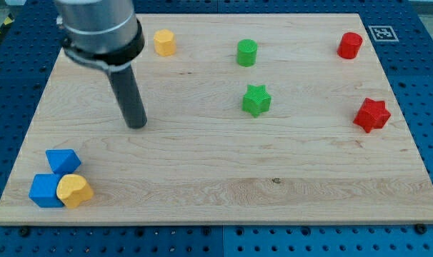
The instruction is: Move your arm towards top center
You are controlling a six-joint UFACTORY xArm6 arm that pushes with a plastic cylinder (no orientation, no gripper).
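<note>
The desk [202, 171] is a pale wooden board on a blue pegboard, and it carries everything here. Above its left part hangs the arm, a thick grey housing narrowing to the dark rod, whose tip [136, 126] rests on bare wood and touches no block. There is no gripper on this rig, so nothing stands apart or clamps together; the rod simply ends in that blunt tip.

The move turns on one relation: the top centre of the desk lies up and to the view's right of the tip, a diagonal run. The green cylinder [247, 53] sits roughly at that goal, near the top edge. The green star [256, 100] lies to the tip's right and only a little higher, below the cylinder. The yellow hexagonal block [164, 43] is the nearest block on that side, above the tip and slightly right, close to the top edge. I judge that a straight diagonal would pass between the yellow block and the green star, though the cylinder may be nudged if the tip runs all the way.

Far to the right, well apart from the tip, stand the red cylinder [350, 45] and the red star [371, 115]. Below and left of the tip, a cluster touches together: two blue blocks [62, 160] [44, 190] and a yellow heart-like block [74, 190].

No containers are present.
</note>
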